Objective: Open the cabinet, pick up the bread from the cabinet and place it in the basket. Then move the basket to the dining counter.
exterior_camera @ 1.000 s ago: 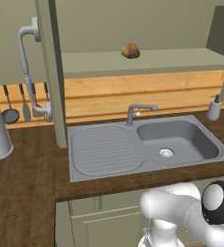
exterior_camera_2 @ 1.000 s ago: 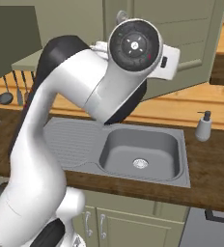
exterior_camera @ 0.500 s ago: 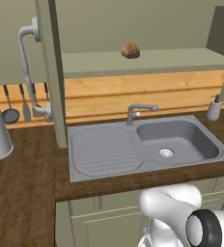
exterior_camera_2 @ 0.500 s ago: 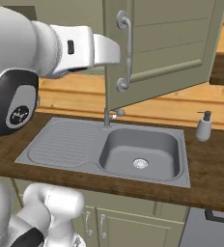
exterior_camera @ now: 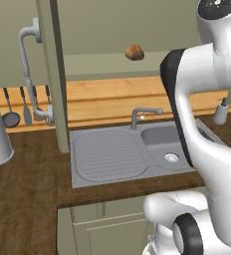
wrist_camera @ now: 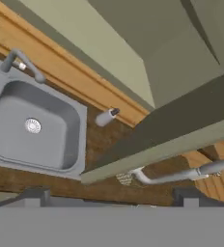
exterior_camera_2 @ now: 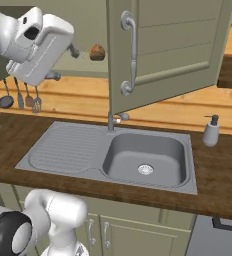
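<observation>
You have the cabinet (exterior_camera_2: pixel 173 50) door swung open and the bread (exterior_camera_2: pixel 97 52) sitting on its shelf just beyond the gripper (exterior_camera_2: pixel 74 51), jaws spread wide and empty, so reach toward the roundish loaf, which offers no clear long axis.

You are looking down at the sink (wrist_camera: pixel 32 128), with the cabinet door (wrist_camera: pixel 176 140) and its handle (wrist_camera: pixel 181 174) hanging beside it
</observation>
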